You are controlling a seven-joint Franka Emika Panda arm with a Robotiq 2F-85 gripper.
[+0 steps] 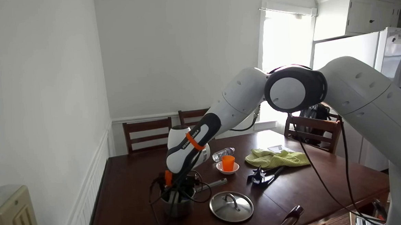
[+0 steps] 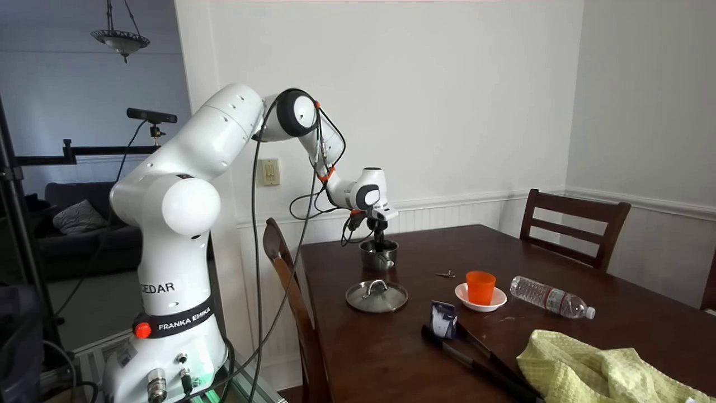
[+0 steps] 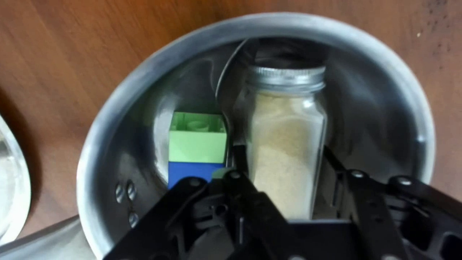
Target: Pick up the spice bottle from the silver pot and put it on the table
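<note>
The spice bottle (image 3: 285, 119), clear glass with a silver lid and pale powder, leans inside the silver pot (image 3: 296, 22) in the wrist view. My gripper (image 3: 283, 155) reaches into the pot with one black finger against each side of the bottle. The bottle's lower end is hidden behind the gripper. The silver pot shows in both exterior views (image 1: 179, 209) (image 2: 376, 258), standing on the dark brown table (image 1: 129, 191), with my gripper (image 2: 378, 238) down in it. The bottle is partly visible in exterior view 1 and hidden in exterior view 2.
A green and blue block (image 3: 197, 146) and a spoon-like steel utensil (image 3: 222, 79) share the pot. The steel lid (image 2: 376, 296), an orange cup (image 2: 480, 287) on a white dish, a plastic bottle (image 2: 551, 296), black tongs (image 2: 481, 361) and a green cloth (image 2: 604, 369) lie on the table.
</note>
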